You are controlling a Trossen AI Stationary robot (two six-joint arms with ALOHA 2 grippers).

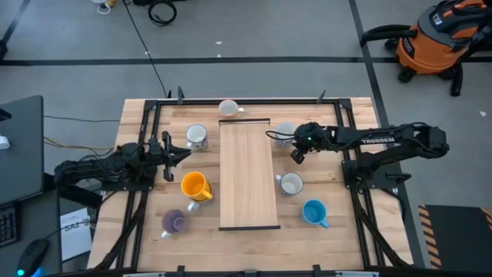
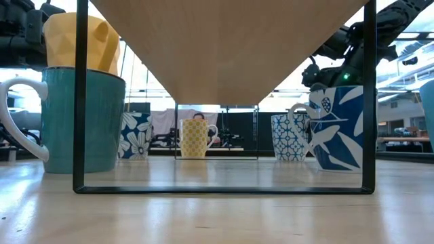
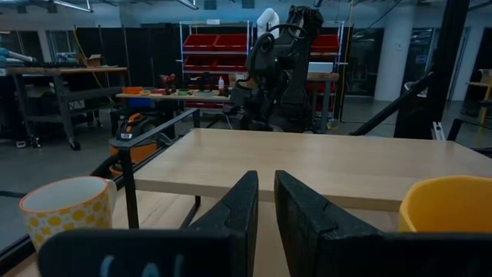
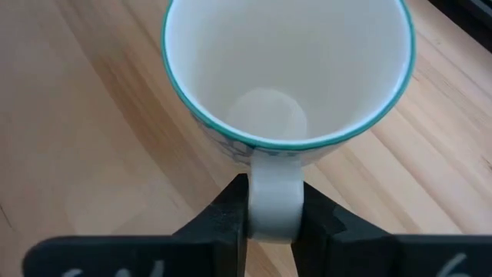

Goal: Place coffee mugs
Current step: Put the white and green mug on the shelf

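A white coffee mug with a teal rim (image 4: 284,77) stands on the table (image 1: 338,223) just right of the raised wooden board (image 1: 248,173), toward its far end (image 1: 284,132). My right gripper (image 4: 273,223) (image 1: 295,151) is shut on its handle. My left gripper (image 3: 265,208) (image 1: 171,151) hangs slightly open and level at the board's left side, holding nothing. Other mugs stand on their bases: a yellow one (image 1: 194,187), a purple one (image 1: 174,222), a blue one (image 1: 314,212) and white ones (image 1: 290,184) (image 1: 197,136) (image 1: 228,108). My right gripper pinches the mug's white handle (image 4: 273,192) between its two fingers, one on each flat side of the loop. The fingers slant down at it from the table's right and near side. The mug stands upright with its base on the table.
The board is a low shelf on a thin black frame (image 2: 80,102) with room beneath it. A patterned mug (image 2: 290,137) and a blue-leaf mug (image 2: 339,129) stand close together on the right. A black rail (image 1: 246,100) runs along the table's far edge.
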